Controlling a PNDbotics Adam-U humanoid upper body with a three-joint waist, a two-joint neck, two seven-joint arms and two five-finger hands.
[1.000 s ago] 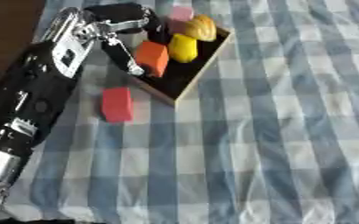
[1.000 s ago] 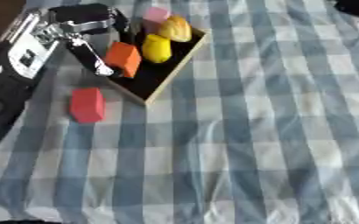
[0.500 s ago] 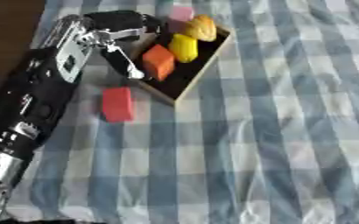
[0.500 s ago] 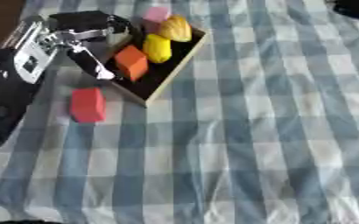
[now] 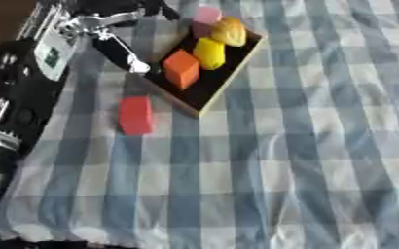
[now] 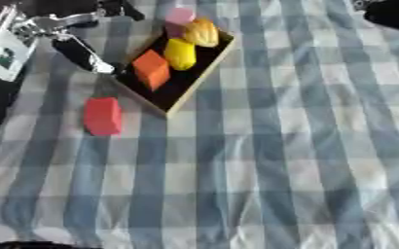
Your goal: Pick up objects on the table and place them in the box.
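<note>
Your left robot hand (image 5: 109, 29) sits at the 11 o'clock corner of the view, just beside the left wall of the shallow dark wooden box (image 5: 205, 90). Its fingers are open. The box holds an orange block (image 5: 182, 68), a yellow rounded piece (image 5: 209, 52), a yellow-orange rounded piece (image 5: 229, 30) and a pink block (image 5: 206, 15). A red block (image 5: 136, 114) lies outside on the blue-and-white checked tablecloth (image 5: 305, 146) covering the tabletop, at 7 o'clock from the box. No writing is legible. Only the right eye view shows a dark shape (image 6: 394, 14) at 1 o'clock.
</note>
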